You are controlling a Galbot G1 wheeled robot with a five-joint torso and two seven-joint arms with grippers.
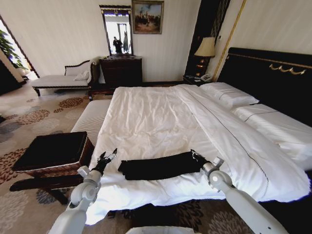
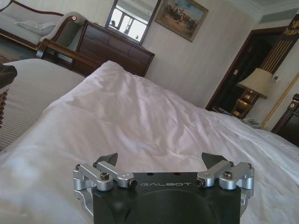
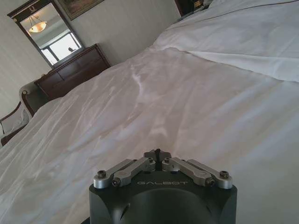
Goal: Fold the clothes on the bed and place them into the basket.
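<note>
Now the black T-shirt [image 1: 161, 166] lies folded into a long strip on the bed [image 1: 161, 117], near its side edge. Beside the shirt's end nearer the basket [image 1: 53, 153], the left gripper [image 1: 108, 157] hangs spread apart; at the other end the right gripper [image 1: 196, 156] is pinched together, and "GALBOT" reads on both wrists.

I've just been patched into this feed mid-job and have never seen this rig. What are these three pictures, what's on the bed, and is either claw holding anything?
You are looking through a two-armed wheeled robot's cameras. The wide picture comes from its head, looking down at the bed. The other two come from cameras on its wrists, each looking past its own claw across the white duvet.

On the duvet's near edge lies the black T-shirt, already folded into a long strip. The wicker basket stands on a low wooden bench to the left of the bed.

The left gripper sits just off the strip's left end with its fingers open, holding nothing. The right gripper is at the strip's right end, fingers shut; whether cloth is pinched between them isn't clear.
</note>
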